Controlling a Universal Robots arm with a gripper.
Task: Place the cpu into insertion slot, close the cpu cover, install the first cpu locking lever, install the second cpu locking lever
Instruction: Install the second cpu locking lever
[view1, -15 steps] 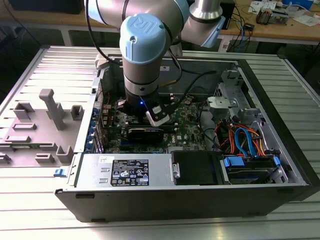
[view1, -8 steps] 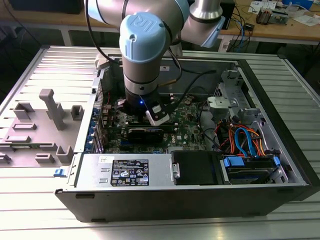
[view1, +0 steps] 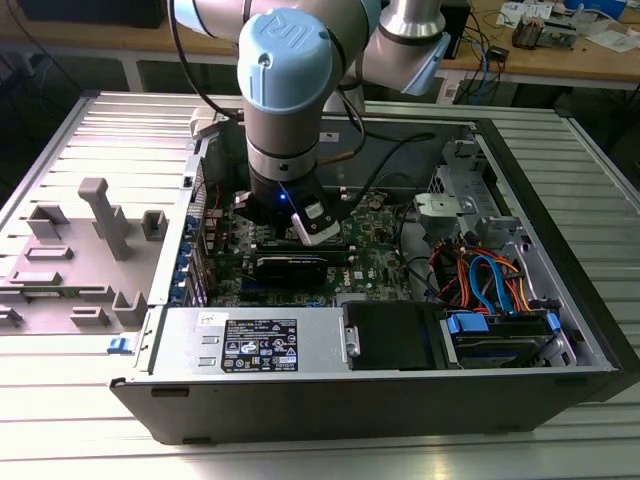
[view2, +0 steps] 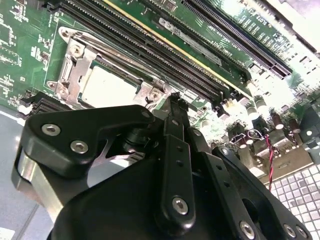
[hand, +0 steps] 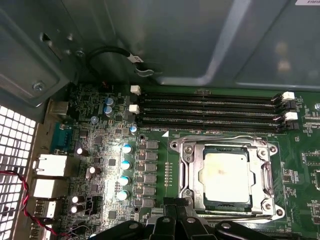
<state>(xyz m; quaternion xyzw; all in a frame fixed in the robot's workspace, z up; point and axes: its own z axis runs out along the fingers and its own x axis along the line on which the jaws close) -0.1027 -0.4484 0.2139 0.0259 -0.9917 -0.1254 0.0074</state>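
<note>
Inside an open computer case (view1: 560, 300), closed fingers (view2: 175, 107) hover beside the covered cpu (hand: 226, 176).

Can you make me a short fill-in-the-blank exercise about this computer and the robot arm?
1. The cpu lies inside the insertion ____.
2. The cpu cover is ____ over the cpu.
3. The long black memory slots on one side of the socket hold ____ modules.
4. The gripper hovers above the green ____.

Missing words: slot; closed; no; board

Grey holders (view1: 95, 235) beside open computer case (view1: 560, 300); blue drive cables (view1: 495, 285) inside.
</note>
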